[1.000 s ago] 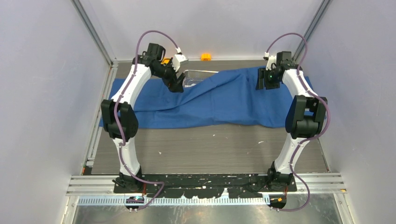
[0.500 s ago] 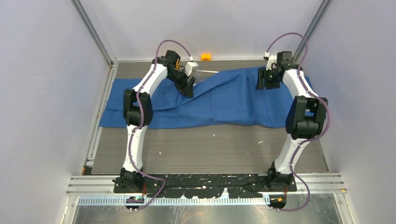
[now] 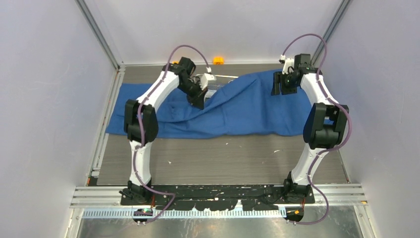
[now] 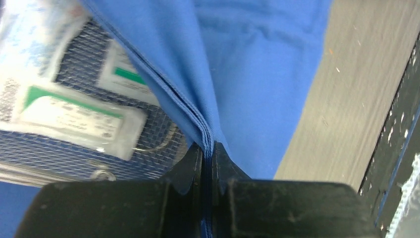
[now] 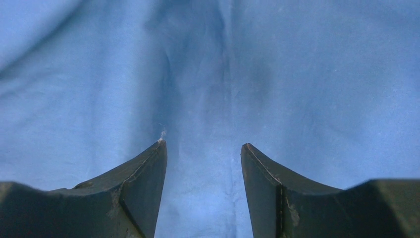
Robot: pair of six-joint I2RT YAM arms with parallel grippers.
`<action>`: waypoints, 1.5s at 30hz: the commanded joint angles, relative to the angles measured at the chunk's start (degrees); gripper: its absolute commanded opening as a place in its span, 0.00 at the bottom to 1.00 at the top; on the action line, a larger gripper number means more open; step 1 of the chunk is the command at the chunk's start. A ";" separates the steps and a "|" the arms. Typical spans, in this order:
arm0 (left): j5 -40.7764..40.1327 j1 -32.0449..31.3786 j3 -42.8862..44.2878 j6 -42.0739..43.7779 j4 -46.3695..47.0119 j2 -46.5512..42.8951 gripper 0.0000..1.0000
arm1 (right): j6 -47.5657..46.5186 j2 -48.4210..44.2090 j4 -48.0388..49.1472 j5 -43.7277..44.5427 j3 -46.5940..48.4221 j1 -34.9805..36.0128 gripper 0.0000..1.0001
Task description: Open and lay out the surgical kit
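"Most of the table's [image 3: 223, 153] far half was under the blue cloth wrap [image 3: 247, 106], wasn't it?"

"Yes. Its long axis ran from the left edge towards the right edge, parallel to the far edge. Soft, light stuff, I'd judge; it would drape and drag, so a hem or corner was the place to take it."

"And the right gripper [image 5: 203, 145]?"

"Poised above the cloth near the far right corner, fingers spread, nothing between them."

"The steel mesh basket [image 4: 74, 148]?"

"Near the far edge, left of centre, partly uncovered. Stiff and probably the heaviest piece — best lifted by its rim. Flat white-green packets [image 4: 69, 116] lay in it, light and likely slippery."

"Which way did they point?"

"Too blurred — roughly along the basket's length; I couldn't say more."

"The left gripper [image 4: 208, 148]?"

"Clamped tight on the cloth's folded hem, just beside the basket, the fold raised off it."
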 commanded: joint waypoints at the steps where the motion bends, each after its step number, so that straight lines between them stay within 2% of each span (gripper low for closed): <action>1: -7.50 -9.46 -9.13 8.66 -3.84 -13.54 0.00 | -4.25 -7.00 -0.81 -8.63 3.32 -0.02 0.62; 7: -21.82 -21.43 -29.55 9.00 6.66 -24.91 0.00 | -17.58 -10.75 -6.66 -22.66 2.89 0.71 0.63; 11: -30.57 -26.54 -35.92 5.98 10.45 -27.19 0.00 | -22.81 -9.99 -9.93 -28.94 3.09 2.47 0.64; 17: -39.67 -30.03 -44.67 2.97 18.32 -30.64 0.00 | -26.98 -4.28 -13.62 -28.53 6.47 10.21 0.64; 24: -40.95 -30.16 -49.10 1.73 23.12 -33.54 0.00 | -33.97 2.89 -18.65 -25.47 14.30 16.97 0.65; 33: -42.48 -30.16 -55.62 5.81 29.13 -37.67 0.00 | -46.36 10.91 -26.43 -24.52 23.62 19.40 0.66; 38: -44.55 -30.16 -55.42 6.82 29.38 -36.51 0.00 | -52.54 13.58 -30.00 -23.92 26.56 20.33 0.66; 45: -45.26 -30.16 -54.72 6.72 28.74 -34.82 0.00 | -55.00 15.60 -30.14 -23.44 29.06 21.25 0.67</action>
